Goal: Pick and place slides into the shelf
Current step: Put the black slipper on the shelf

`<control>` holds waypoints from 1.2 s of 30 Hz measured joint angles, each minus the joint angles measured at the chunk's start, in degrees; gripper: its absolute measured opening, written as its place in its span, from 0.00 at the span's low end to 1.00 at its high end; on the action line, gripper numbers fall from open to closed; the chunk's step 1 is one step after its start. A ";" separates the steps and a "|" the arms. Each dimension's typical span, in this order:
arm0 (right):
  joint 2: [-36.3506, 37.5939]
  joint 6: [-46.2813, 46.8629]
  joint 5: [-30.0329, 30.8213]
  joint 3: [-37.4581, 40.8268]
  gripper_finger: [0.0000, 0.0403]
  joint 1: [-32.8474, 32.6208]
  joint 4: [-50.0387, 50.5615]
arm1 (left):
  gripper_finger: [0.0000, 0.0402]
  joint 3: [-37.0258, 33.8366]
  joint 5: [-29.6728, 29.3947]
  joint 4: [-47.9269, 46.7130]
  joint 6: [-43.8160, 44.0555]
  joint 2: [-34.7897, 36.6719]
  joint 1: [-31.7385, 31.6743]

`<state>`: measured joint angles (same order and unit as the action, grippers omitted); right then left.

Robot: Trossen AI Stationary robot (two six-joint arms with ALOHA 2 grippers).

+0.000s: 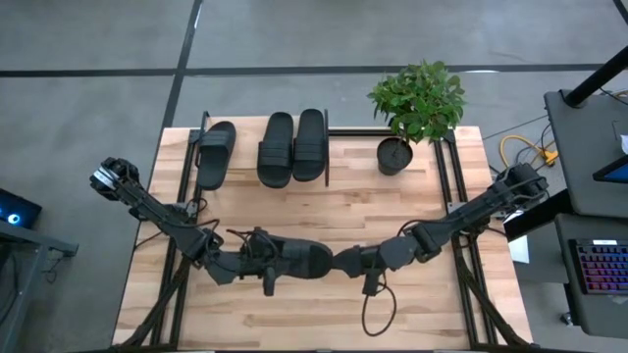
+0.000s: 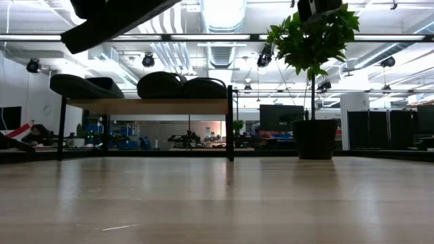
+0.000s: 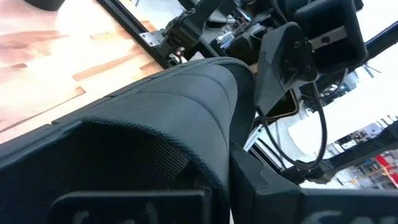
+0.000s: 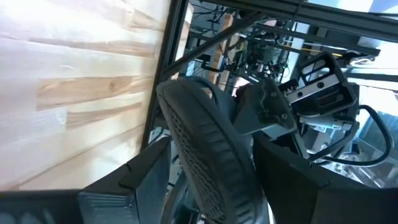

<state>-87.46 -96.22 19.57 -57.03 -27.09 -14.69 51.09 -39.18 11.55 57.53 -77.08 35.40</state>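
Note:
Three black slides [image 1: 277, 147] lie side by side, soles down, on the light-wood shelf [image 1: 247, 147] at the table's far edge; the low view shows them on its board [image 2: 149, 106]. A fourth slide [image 1: 304, 259] hangs over the near-middle of the table between both arms. My left gripper [image 1: 267, 263] is shut on its left end and my right gripper [image 1: 351, 263] is part open around its right end. This slide fills the left wrist view [image 3: 186, 106]. In the right wrist view it shows edge-on [image 4: 205, 155]. My left gripper holds the slide by the end toward the table's left [image 1: 285, 261], coming at it level from the left, along its length. The slide itself fills the wrist view and hides the fingertips. It is lifted clear of the table. My right gripper is at the slide's opposite end [image 4: 214, 174], toward the table's right, not yet pinched between the two fingers. The fingers [image 4: 124, 183] come level from the right, along its length. The ribbed sole edge stands upright between them, clear of the table.
A potted plant [image 1: 417, 103] stands on the table's far right, beside the shelf's right post [image 2: 230, 122]. A black cable [image 1: 378, 312] loops below my right gripper. Black frame rails run along both table sides. Bare wood lies between the shelf and the arms.

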 joint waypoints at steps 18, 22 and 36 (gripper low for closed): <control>-0.02 7.74 -0.33 -0.81 0.07 0.51 -0.01 | 0.00 0.00 3.98 4.84 -9.46 0.13 -0.57; -0.01 13.90 0.13 -0.90 0.07 0.56 -0.63 | 0.06 0.00 3.99 6.35 -20.32 0.38 -0.57; 5.29 30.21 3.37 2.10 0.07 1.22 -0.85 | 0.42 -0.88 5.62 5.26 -71.18 6.77 0.98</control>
<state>-82.17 -66.01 22.95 -54.93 -25.87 -15.54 50.21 -33.56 16.81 -13.65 -70.31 36.38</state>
